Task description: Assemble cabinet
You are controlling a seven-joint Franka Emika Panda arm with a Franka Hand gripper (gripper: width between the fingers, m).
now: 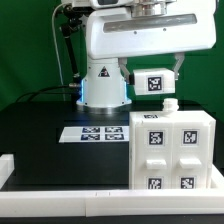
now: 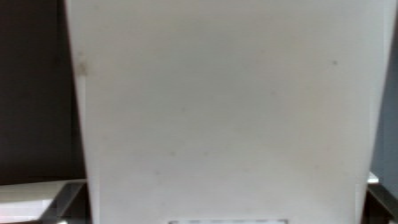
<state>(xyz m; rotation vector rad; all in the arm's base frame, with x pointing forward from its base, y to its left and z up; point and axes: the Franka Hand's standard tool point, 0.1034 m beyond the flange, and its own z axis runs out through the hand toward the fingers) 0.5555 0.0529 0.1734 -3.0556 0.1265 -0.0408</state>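
The cabinet body (image 1: 170, 150) is a white box with several square tags on its front. It stands on the black table at the exterior view's right, with a small white knob (image 1: 168, 104) on top. My gripper (image 1: 156, 76) hangs above it, shut on a smaller white block (image 1: 153, 84) that bears one tag and is held clear above the body's top. In the wrist view the block's plain white face (image 2: 222, 100) fills nearly the whole picture. Dark finger parts (image 2: 54, 205) show at the bottom corners.
The marker board (image 1: 95, 132) lies flat on the table to the exterior view's left of the cabinet body. The arm's base (image 1: 103, 88) stands behind it. A white rail (image 1: 60, 192) runs along the table's front and left edges.
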